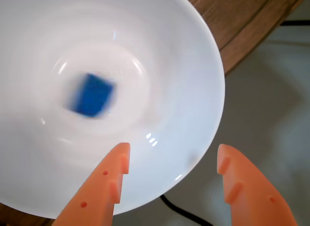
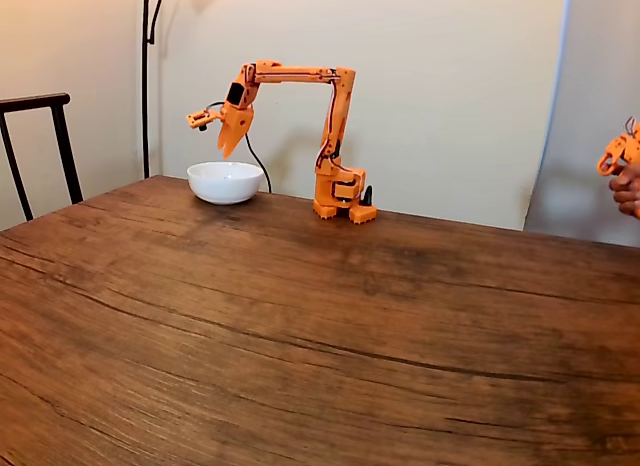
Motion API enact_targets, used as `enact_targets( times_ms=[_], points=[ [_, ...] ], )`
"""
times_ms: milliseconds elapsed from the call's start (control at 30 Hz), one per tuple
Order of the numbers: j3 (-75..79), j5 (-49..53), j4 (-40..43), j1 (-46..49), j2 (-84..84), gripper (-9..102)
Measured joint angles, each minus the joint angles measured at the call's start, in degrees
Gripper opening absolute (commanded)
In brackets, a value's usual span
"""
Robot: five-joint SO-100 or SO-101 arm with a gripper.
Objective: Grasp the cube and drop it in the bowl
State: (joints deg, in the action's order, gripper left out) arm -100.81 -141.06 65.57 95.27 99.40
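Note:
In the wrist view the blue cube (image 1: 92, 95) appears blurred inside the white bowl (image 1: 184, 90), near its bottom. My orange gripper (image 1: 173, 159) is open above the bowl's near rim, with nothing between its fingers (image 1: 109, 187). The fixed view has the bowl (image 2: 225, 182) at the far left of the wooden table (image 2: 300, 326), the gripper (image 2: 233, 146) hanging just above it with the arm stretched out from its base (image 2: 340, 198).
A dark chair (image 2: 40, 146) stands at the table's left edge and a lamp pole (image 2: 146, 76) behind the bowl. A hand with another orange device (image 2: 622, 166) is at the right edge. A black cable (image 1: 184, 214) runs behind the bowl.

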Motion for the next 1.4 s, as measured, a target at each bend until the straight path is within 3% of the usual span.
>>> enact_targets(
  times_ms=[200,467,700,1133,1400],
  points=[
    [3.3,0.0,6.8,-4.6,0.0,24],
    [11.0,1.1,17.7,-18.2,4.4,0],
    [11.3,9.5,24.0,-33.2,11.9,-1],
    [11.3,19.0,24.7,-59.9,21.4,-1],
    [3.7,21.6,26.7,-68.7,33.9,-1]
  ],
)
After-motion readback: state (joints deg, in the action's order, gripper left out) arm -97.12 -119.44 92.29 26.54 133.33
